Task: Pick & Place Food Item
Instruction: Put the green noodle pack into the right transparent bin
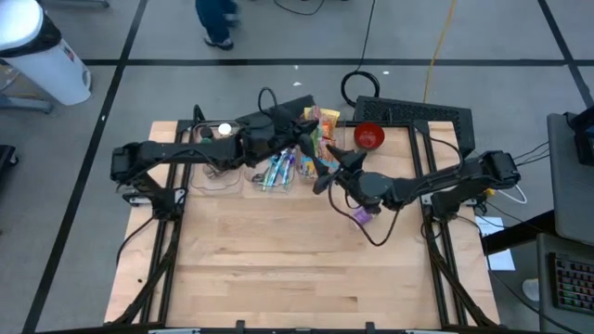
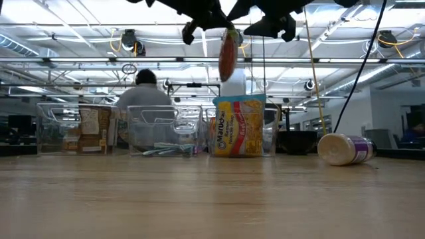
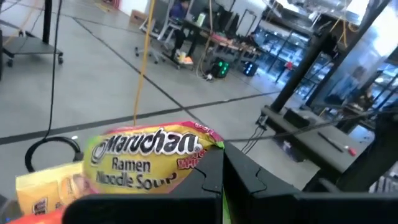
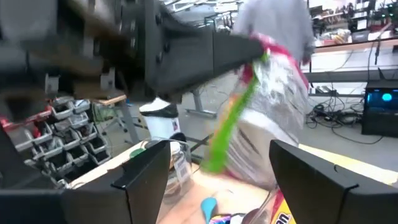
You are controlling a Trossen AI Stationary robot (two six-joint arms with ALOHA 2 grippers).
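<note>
A yellow Maruchan ramen noodle packet (image 3: 149,155) is in my left gripper (image 3: 222,177), which is shut on it above the clear bins at the table's far side (image 1: 306,134). In the low view the packet (image 2: 228,54) hangs edge-on, high above the bins. My right gripper (image 4: 217,180) is open and empty. It stands just on the near side of the packet (image 4: 267,124), at the table's middle (image 1: 325,172), and faces it. My left gripper pinches the packet's sealed end edge (image 4: 261,56) between its two shut fingers (image 3: 208,168). The packet hangs below the fingers, lifted clear of the bins and the table.
Clear bins (image 2: 159,129) line the far side. One holds more ramen packets (image 2: 239,126); others hold jars and slim utensils. A red bowl (image 1: 368,136) stands at the far right. A white and purple container (image 2: 345,148) lies on its side near my right arm. A person shows behind the bins (image 2: 146,93).
</note>
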